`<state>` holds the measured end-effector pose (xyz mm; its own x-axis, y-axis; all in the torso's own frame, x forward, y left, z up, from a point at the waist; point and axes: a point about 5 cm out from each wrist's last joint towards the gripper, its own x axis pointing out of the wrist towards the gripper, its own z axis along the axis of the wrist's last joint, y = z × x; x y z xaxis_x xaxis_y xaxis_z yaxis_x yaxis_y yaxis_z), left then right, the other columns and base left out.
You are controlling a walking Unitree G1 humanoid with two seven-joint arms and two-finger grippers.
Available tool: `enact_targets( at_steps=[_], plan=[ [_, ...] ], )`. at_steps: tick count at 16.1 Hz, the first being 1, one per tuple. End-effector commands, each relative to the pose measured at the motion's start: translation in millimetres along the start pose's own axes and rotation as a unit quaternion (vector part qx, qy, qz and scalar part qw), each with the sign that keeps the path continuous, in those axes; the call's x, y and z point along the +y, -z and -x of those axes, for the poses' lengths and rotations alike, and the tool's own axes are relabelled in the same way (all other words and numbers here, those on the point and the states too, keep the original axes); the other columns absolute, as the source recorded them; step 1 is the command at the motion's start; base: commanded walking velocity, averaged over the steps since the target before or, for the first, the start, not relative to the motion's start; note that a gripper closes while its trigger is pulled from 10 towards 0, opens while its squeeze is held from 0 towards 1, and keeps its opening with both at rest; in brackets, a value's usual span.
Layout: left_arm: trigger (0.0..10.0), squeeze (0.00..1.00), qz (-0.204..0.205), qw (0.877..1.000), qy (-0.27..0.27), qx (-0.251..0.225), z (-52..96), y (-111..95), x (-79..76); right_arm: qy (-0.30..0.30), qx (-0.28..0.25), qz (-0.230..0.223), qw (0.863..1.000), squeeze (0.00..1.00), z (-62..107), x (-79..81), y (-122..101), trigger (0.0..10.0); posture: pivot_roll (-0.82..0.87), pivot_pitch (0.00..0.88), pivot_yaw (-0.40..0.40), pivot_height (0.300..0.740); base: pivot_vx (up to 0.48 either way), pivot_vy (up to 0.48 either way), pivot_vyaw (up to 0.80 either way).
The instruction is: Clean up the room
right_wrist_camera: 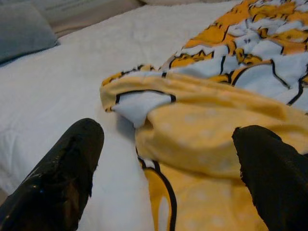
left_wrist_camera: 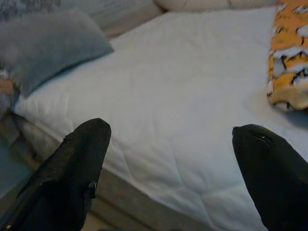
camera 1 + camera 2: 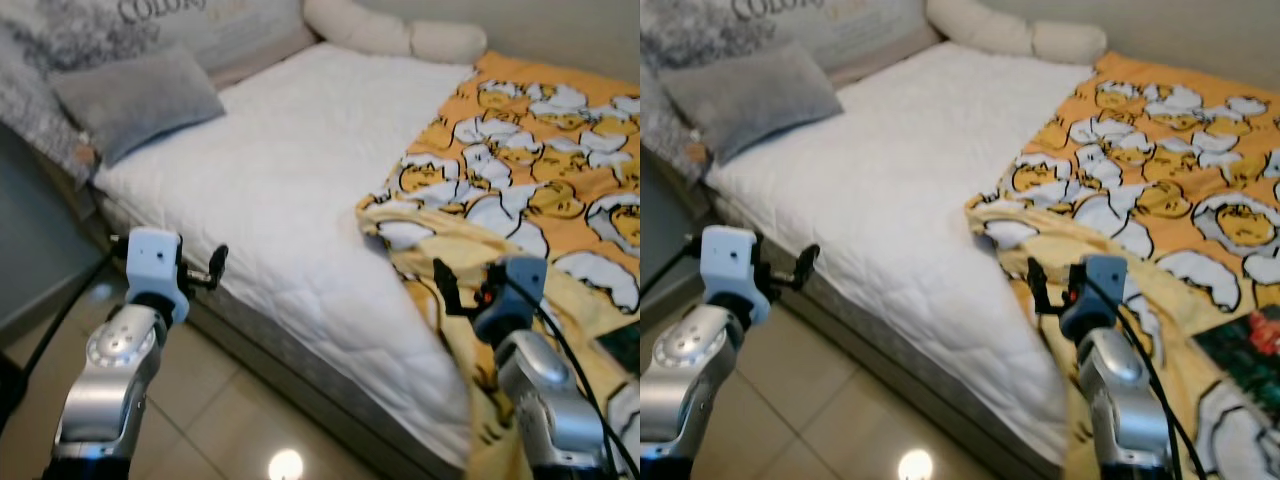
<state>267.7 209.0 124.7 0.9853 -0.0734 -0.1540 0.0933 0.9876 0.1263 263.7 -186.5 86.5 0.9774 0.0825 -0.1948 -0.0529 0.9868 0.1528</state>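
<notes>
A bed with a white quilted mattress (image 3: 300,180) stands in front of me. A yellow-orange blanket (image 3: 530,170) with a cartoon print covers its right part. The blanket's near corner is bunched and folded over (image 1: 192,125), and it hangs off the bed's edge. My left gripper (image 3: 205,270) is open beside the bed's near side, above the floor, its fingers (image 2: 82,159) pointing across the bare mattress. My right gripper (image 3: 462,285) is open just short of the folded blanket edge, with nothing between its fingers (image 1: 72,163).
A grey pillow (image 3: 135,100) lies at the head of the bed, in front of a patterned cushion (image 3: 200,25) with lettering. A cream bolster (image 3: 400,35) runs along the far wall. A dark green-and-red item (image 3: 1250,365) lies on the blanket at right. Tiled floor (image 3: 220,400) is below.
</notes>
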Motion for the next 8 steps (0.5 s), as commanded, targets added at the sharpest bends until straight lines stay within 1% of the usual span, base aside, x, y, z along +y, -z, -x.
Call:
enact_targets(
  at_steps=[1, 6, 8],
  plan=[
    [10.0, 0.88, -0.006, 1.000, -0.001, 0.003, 0.8, 0.1, 2.0, -0.007, 0.000, 0.005, 1.000, 1.00, -0.7, 3.0, 0.0, 10.0, -0.02, 0.000, 0.072, 0.740, 0.000, -0.480, 0.00],
    [10.0, 0.87, -0.011, 1.000, 0.004, 0.007, 1.3, 2.2, 0.8, -0.003, 0.005, 0.002, 1.000, 1.00, 0.3, 2.6, 3.0, 10.0, -0.02, 0.000, 0.073, 0.740, 0.000, -0.480, 0.00],
    [10.0, 0.85, -0.009, 1.000, 0.000, 0.013, 1.7, 4.3, 1.7, -0.003, 0.006, 0.001, 1.000, 1.00, 0.4, 2.7, 3.5, 10.0, -0.02, 0.000, 0.073, 0.740, 0.000, 0.000, 0.00]
  ],
)
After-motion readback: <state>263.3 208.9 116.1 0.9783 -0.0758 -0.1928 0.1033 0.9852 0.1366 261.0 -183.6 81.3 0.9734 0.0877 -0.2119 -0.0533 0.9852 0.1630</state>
